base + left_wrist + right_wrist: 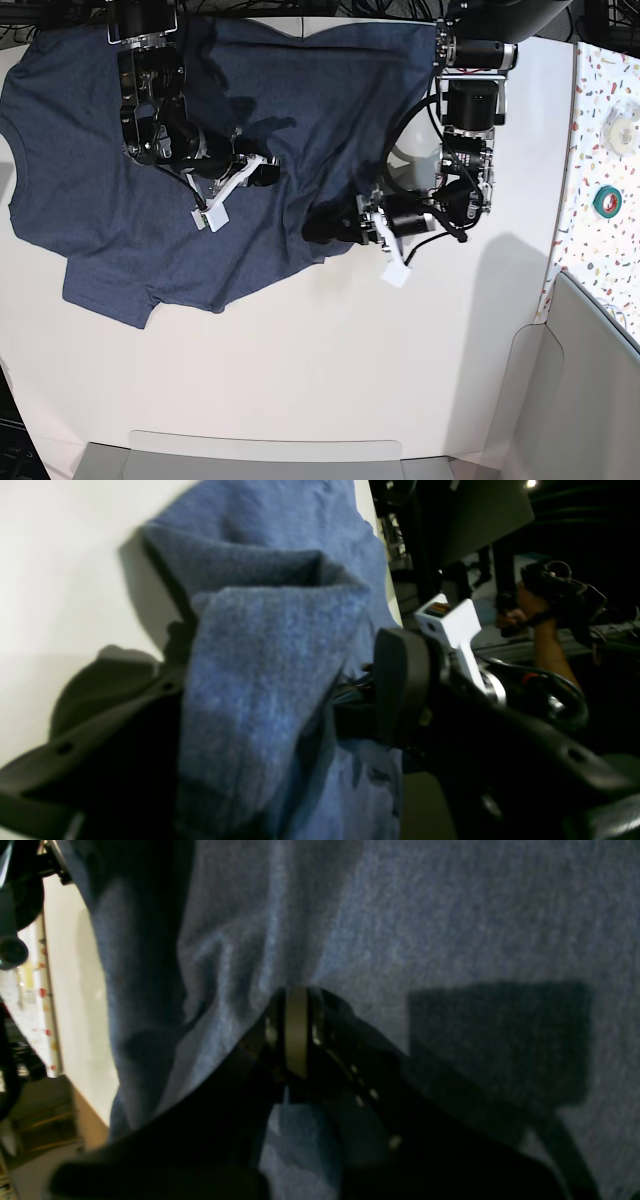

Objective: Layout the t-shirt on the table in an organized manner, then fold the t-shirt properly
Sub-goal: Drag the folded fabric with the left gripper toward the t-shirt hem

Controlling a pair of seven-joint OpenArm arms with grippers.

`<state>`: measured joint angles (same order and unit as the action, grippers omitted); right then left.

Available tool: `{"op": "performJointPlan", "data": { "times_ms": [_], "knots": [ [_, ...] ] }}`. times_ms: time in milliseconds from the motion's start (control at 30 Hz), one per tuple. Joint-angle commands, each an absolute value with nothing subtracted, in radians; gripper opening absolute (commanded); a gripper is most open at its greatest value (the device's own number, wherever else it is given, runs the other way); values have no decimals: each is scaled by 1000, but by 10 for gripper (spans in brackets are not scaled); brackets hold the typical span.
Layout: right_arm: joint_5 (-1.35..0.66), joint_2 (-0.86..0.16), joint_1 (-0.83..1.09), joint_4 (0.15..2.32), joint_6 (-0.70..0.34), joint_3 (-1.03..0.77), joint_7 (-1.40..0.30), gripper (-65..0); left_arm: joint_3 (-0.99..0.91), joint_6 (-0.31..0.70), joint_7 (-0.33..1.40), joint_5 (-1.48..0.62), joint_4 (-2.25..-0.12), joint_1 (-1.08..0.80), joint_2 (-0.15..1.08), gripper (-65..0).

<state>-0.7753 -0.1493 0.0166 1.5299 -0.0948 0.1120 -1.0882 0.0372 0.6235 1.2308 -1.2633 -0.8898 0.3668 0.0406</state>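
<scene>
Only the left gripper, not the right, is holding the t-shirt over the table.

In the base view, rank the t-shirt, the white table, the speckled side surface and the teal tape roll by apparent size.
1. table
2. t-shirt
3. speckled surface, cropped by the frame edge, so only its visible strip counts
4. teal tape roll

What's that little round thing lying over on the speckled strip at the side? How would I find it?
Start at the big white table with the t-shirt spread on it, then look along its edge to the narrow speckled surface. There lies a small teal ring, like a tape roll, the only solid-coloured ring there; a paler roundish thing lies near it.
</scene>
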Motion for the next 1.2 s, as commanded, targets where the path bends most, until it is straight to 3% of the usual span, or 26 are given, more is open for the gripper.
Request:
{"op": "performJointPlan", "data": {
  "times_ms": [0, 233, 500, 900, 1167],
  "knots": [
    [-679, -162, 25, 1508, -62, 113, -1132, -650, 54, 615, 1260, -1262, -894, 378, 28, -295],
    [-679, -162, 25, 1504, -62, 111, -1132, -650, 211, 615, 1265, -1268, -895, 387, 24, -296],
    [-679, -160, 27, 1504, -62, 107, -1132, -650, 214, 615, 1185, -1270, -895, 424, 19, -296],
    [-679, -160, 28, 1503, -62, 102, -1130, -650, -4, 615, 1152, -1458, -891, 435, 16, -296],
    [-679, -160, 25, 1503, -62, 102, -1130, -650, -15, 613, 1152, -1484, -891, 437, 22, -296]
  ]
}}
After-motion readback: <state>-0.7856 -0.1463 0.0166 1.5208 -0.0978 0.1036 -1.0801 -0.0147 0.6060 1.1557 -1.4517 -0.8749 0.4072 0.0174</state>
